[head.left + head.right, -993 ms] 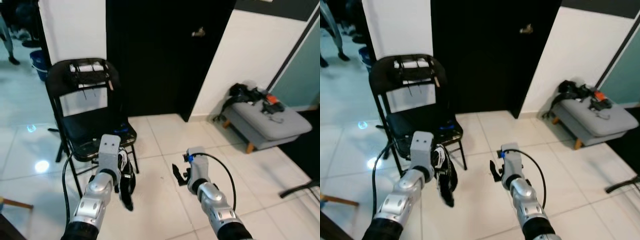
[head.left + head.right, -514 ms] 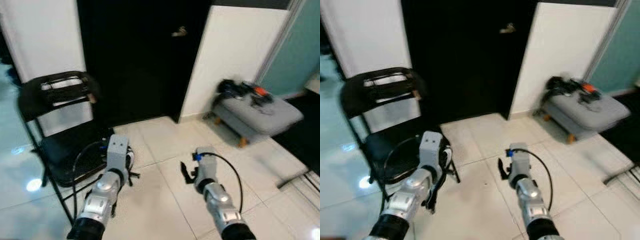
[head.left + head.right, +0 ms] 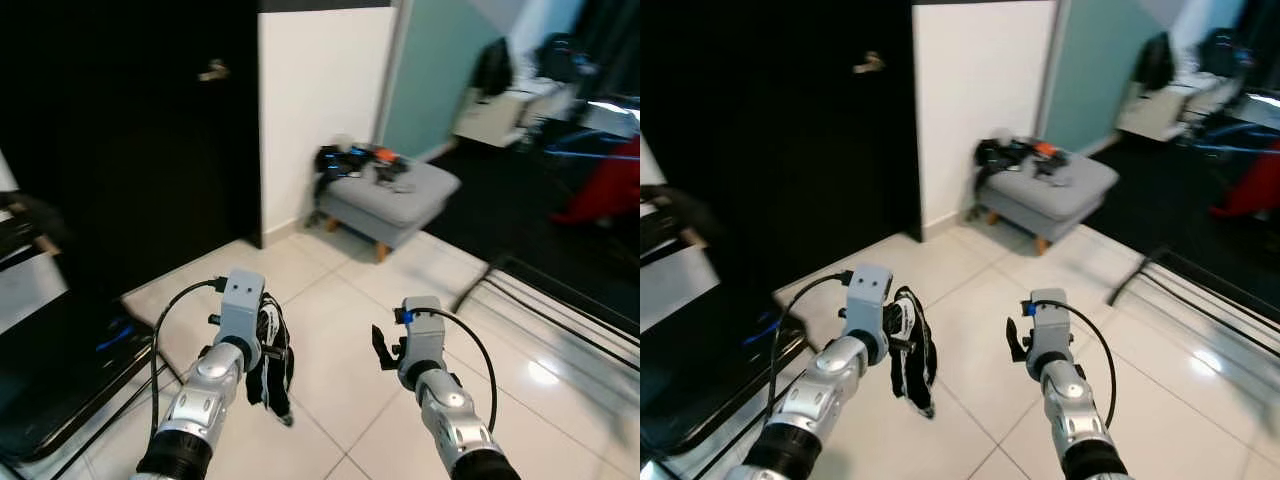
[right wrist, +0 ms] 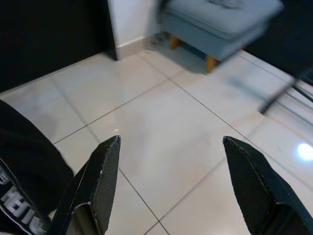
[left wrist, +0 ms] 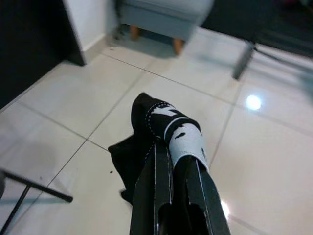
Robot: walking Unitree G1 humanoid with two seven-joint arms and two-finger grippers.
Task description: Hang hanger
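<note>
Left wrist view: left gripper (image 5: 178, 161) fingers are pressed together on a black garment with white print (image 5: 161, 129); the cloth drapes over and below the fingertips, above the tiled floor (image 5: 88, 88).
Left gripper position: at 7 o'clock in the left eye view (image 3: 268, 345), raised clear of the floor, garment (image 3: 272, 360) hanging from it.
Hanger: cannot tell whether a hanger sits inside the garment.
Right gripper: at 5 o'clock in the left eye view (image 3: 383, 348); the right wrist view shows its fingers (image 4: 98, 181) spread wide, nothing between them.
Grey ottoman (image 3: 390, 195): at 1 o'clock, against the white wall (image 3: 320, 90), dark items piled on top.
Black door (image 3: 150, 130): at 11 o'clock, metal handle (image 3: 212, 70) visible.
Black chair (image 3: 50, 370): at 9 o'clock, partly cut off by the frame edge.
Metal rack rails (image 3: 560, 300): at 3 o'clock, low over the floor.
</note>
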